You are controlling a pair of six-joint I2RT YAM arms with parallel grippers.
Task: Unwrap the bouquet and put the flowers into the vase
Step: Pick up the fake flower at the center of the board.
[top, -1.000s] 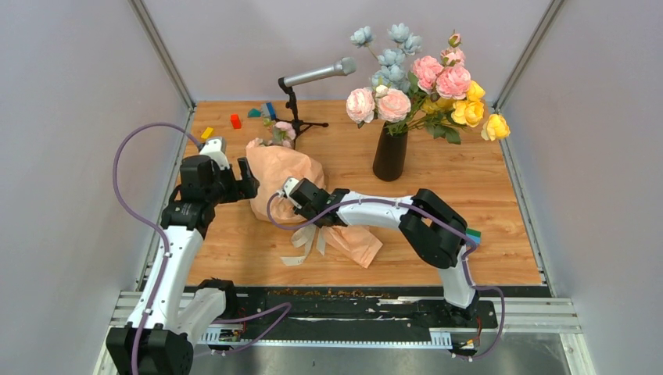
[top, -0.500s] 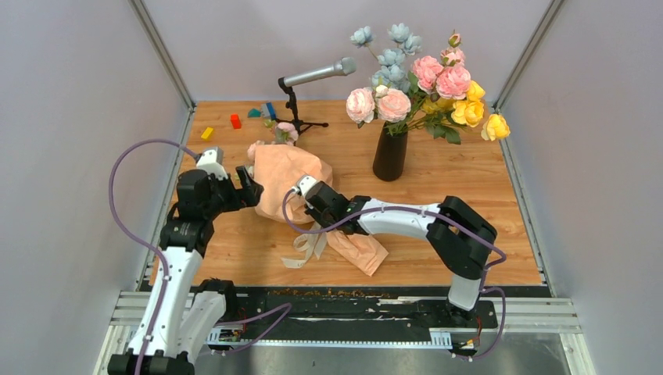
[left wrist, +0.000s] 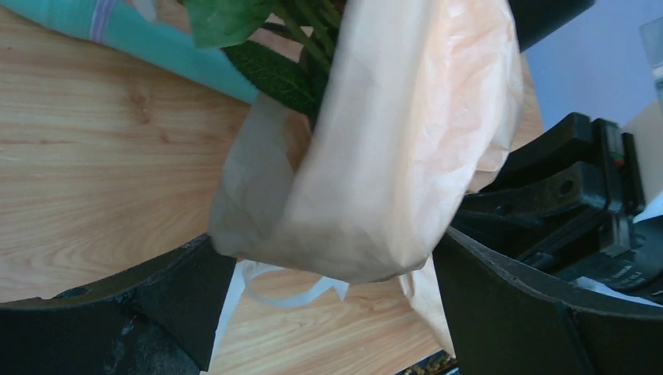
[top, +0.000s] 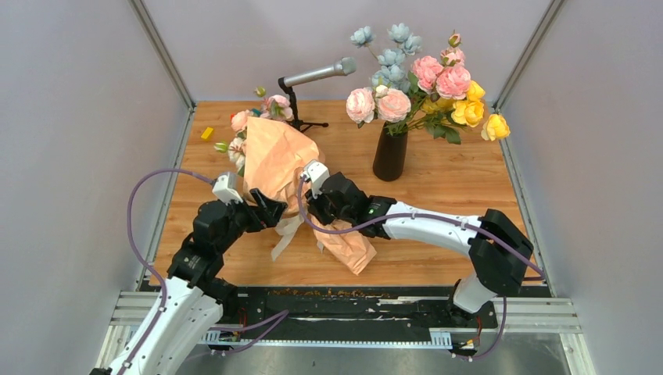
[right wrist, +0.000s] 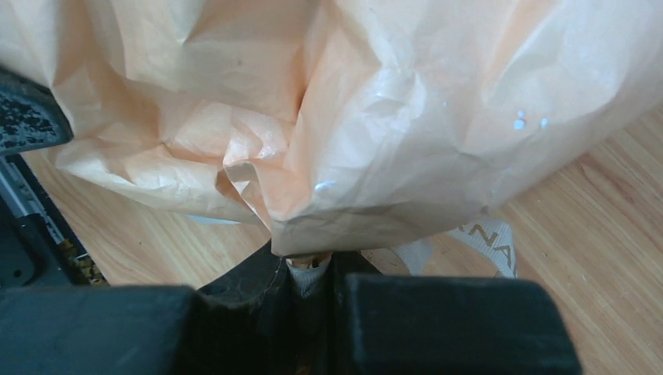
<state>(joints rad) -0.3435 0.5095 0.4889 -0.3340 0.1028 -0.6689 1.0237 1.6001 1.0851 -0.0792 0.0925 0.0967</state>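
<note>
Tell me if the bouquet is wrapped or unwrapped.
Wrapped: peach paper encloses the bouquet, only flowers poking out the top; whether the ribbon is tied, cannot tell.

peach-orange bouquet (top: 275, 156), cream ribbon (top: 284, 234), pink flowers (top: 276, 106), black vase (top: 389, 156).

Paper of the bouquet (top: 275, 160) hides the stems of the flowers (top: 275, 107); its ribbon (right wrist: 489, 242) is mostly covered.

Microphone (top: 317, 74), yellow block (top: 207, 133), teal item (left wrist: 156, 47), perhaps cloth
</note>
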